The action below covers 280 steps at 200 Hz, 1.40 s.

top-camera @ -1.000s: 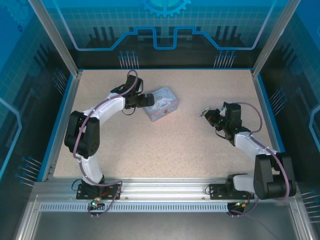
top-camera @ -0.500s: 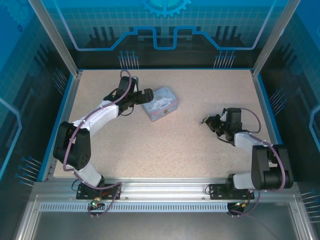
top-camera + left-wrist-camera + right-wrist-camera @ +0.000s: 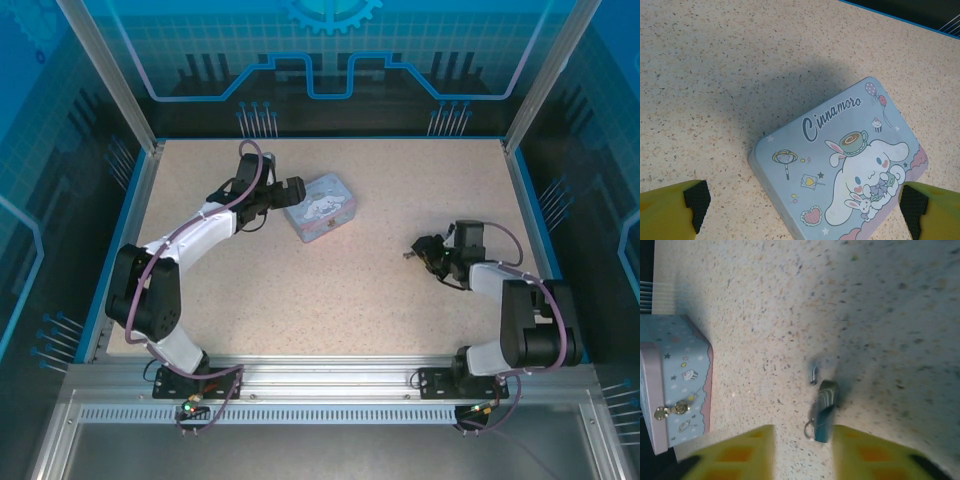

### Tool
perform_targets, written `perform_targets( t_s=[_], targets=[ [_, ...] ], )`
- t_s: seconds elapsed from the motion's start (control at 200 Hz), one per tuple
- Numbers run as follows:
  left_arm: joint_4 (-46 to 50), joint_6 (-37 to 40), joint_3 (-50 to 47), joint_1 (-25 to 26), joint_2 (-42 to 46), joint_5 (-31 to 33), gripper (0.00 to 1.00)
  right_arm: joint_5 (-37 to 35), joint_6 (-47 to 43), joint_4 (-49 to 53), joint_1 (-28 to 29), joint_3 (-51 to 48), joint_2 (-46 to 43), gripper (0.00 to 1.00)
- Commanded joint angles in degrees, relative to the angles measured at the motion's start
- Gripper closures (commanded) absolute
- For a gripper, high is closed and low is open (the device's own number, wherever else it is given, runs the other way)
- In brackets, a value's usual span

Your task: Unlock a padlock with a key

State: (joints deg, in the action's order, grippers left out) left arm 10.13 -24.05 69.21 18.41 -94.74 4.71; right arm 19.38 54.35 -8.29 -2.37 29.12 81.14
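Two robot arms worked a speckled desk [image 3: 400, 180] inside a blue-panelled enclosure. The left arm [image 3: 200, 235] curved toward the far side, its pincer [image 3: 288, 192] at the left end of a pale blue tin [image 3: 322, 208] that lay askew near the desk's middle. The right arm [image 3: 500, 285] sat folded close to its base, its pincer [image 3: 420, 249] low over the desk, pointing left and well apart from the tin. A tiny dark thing [image 3: 408, 255], too small to identify, lay at its tip.
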Motion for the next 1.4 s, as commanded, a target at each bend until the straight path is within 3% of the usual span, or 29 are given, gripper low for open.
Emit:
perform_targets(
  t_s=[0.0, 0.345, 0.435, 0.775, 0.935, 1.1, 1.151, 1.276, 1.396],
  targets=[
    [-1.0, -0.3, -0.7, -0.3, 1.5, 0.7, 0.01, -1.4, -1.1, 5.6, -1.6, -1.2, -4.4, 0.37],
    [-1.3, -0.1, -1.0, -0.3, 1.6, 1.3, 0.01, -4.6, -3.9, 15.5, -2.1, 0.0, -17.9, 0.16],
    [-2.4, 0.1, -2.0, -0.3, 2.5, 2.3, 0.01, -6.2, -6.0, 18.2, -2.1, 1.5, -19.7, 0.01],
    [-14.6, 1.2, -11.0, -0.3, 8.2, 7.1, 0.01, -11.6, -11.4, 23.7, -2.2, 7.8, -20.8, 0.00],
    [-29.8, 11.4, -20.8, -0.2, 15.0, 10.4, 0.01, -19.1, -12.6, 25.9, -2.2, 11.7, -20.1, 0.00],
    [-45.0, 32.6, -31.2, -0.5, 20.4, 17.1, 0.01, -29.2, -12.8, 22.5, -1.9, 11.7, -21.2, 0.00],
    [-44.7, 34.3, -32.6, -2.2, 21.8, 17.7, 0.01, -31.2, -13.2, 19.2, -1.5, 10.6, -21.8, 0.00],
    [-41.2, 28.8, -37.1, -11.9, 27.0, 10.2, 0.01, -39.3, -15.7, 14.6, 1.4, 9.1, -22.0, 0.00],
    [-40.4, 25.7, -41.5, -18.5, 29.2, 5.4, 0.01, -48.4, -25.4, 10.3, 7.6, 9.7, -20.0, 0.00]
  ],
)
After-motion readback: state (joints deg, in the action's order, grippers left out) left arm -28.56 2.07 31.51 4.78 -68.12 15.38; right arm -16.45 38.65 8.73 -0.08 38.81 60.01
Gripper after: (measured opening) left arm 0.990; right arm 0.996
